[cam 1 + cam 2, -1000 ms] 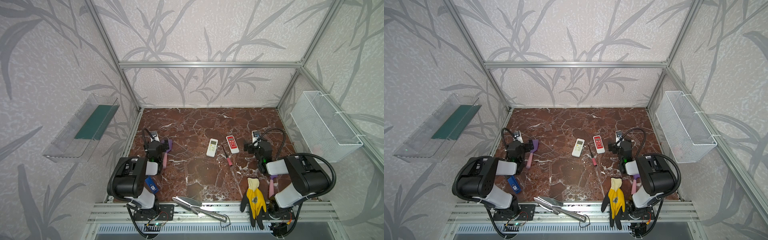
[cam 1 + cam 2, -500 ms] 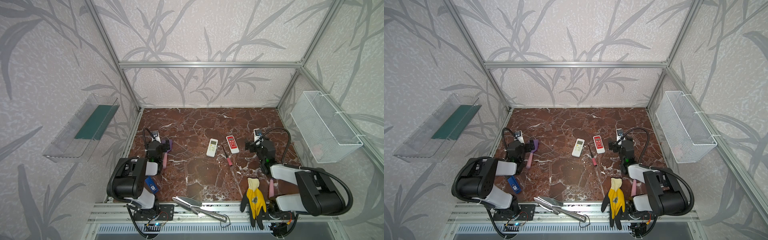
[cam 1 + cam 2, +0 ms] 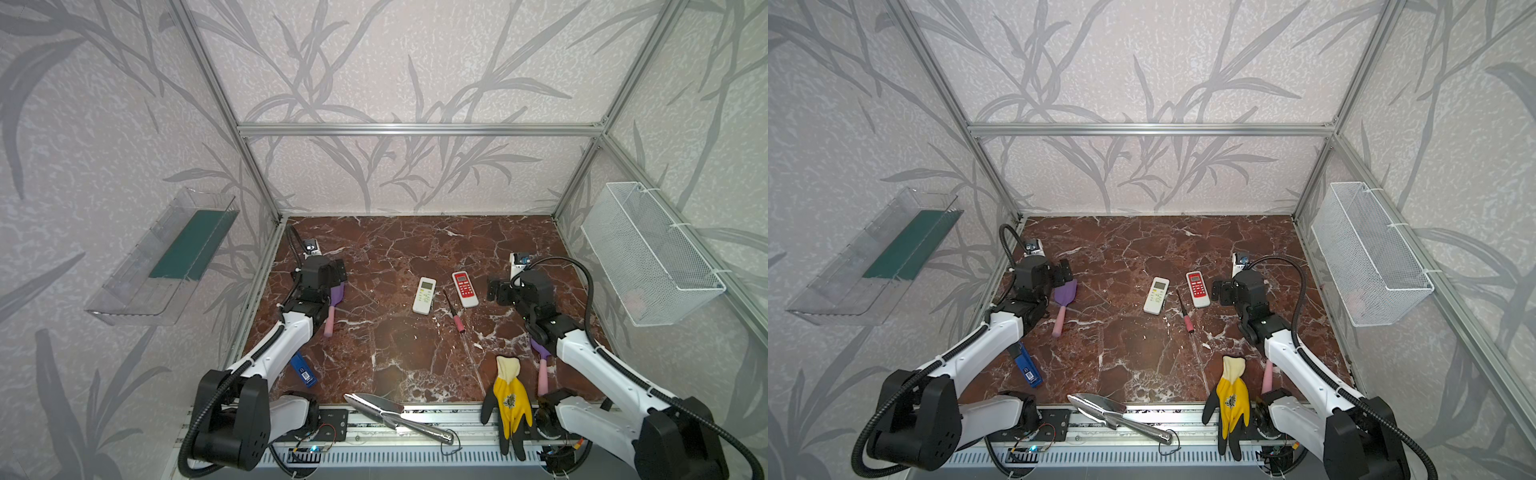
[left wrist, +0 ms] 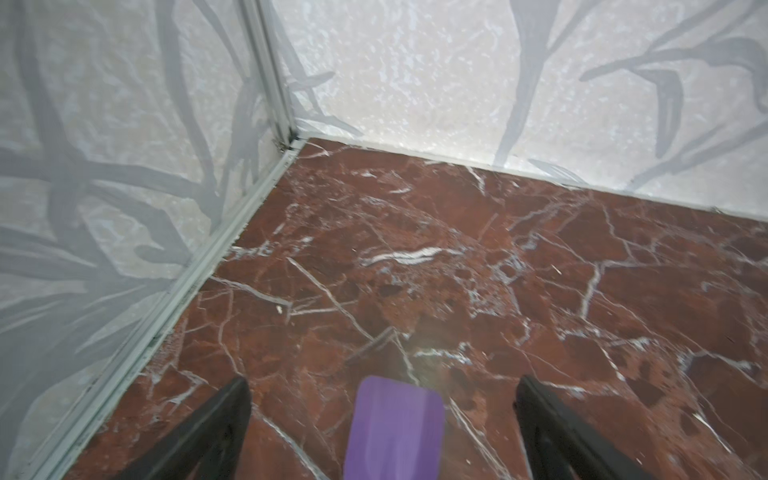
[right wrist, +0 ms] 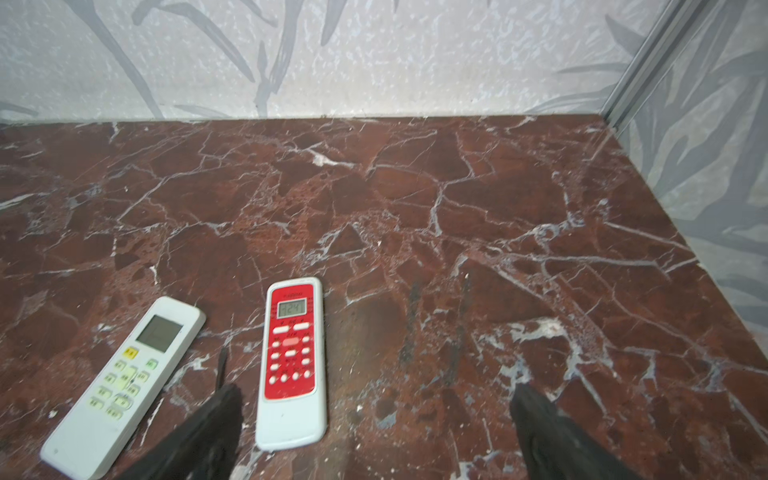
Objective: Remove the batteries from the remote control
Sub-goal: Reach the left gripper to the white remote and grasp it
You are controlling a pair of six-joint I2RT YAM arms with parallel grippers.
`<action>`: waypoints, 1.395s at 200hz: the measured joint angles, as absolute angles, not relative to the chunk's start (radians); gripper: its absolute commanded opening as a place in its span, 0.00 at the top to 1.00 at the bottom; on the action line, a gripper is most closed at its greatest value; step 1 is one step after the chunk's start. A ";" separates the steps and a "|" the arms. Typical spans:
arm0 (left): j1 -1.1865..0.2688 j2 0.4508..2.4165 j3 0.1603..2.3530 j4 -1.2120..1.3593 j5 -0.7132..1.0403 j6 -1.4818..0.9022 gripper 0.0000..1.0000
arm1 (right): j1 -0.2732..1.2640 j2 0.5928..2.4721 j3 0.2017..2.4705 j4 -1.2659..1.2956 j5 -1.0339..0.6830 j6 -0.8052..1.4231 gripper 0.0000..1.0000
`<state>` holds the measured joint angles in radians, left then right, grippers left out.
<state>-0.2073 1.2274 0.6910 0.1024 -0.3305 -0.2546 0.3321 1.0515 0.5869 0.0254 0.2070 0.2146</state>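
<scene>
The right gripper [image 5: 374, 399] is seen held well above the red-brown marble-patterned tabletop [image 5: 415, 187]. Its two black fingers [image 5: 220, 419] are spread wide and nothing is gripped. The red-faced, white-cased plastic remote control [image 5: 291, 365] is found lying flat, buttons up, off-centre and just beside one fingertip. The batteries are not to be seen in any view. They are judged to be shut inside, behind back covers turned to the table, in this remote or in the all-white plastic remote control [image 5: 124, 386] lying near it. For the pick-up to be done well, the gripper should be shifted sideways until the red remote is centred. It should then be closed across the narrow width near the middle, so that the casing can be lifted and turned over without skidding on the slick surface. The left gripper [image 4: 384, 386] is likewise opened wide, with a flat purple plastic spatula blade [image 4: 395, 428] lying below the gap, ungripped. The digits on the red remote's display are given only by the right wrist view, where just the dark tip of the thin pink-handled screwdriver [image 3: 454, 311] is caught. The whole tool, lying between the two remotes, is shown only in both top views, and there the left arm is seen well apart from both remotes.
</scene>
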 measured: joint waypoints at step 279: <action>-0.729 2.305 1.885 -0.797 -0.101 -0.391 0.10 | 0.436 1.050 0.668 -0.397 0.096 0.396 0.01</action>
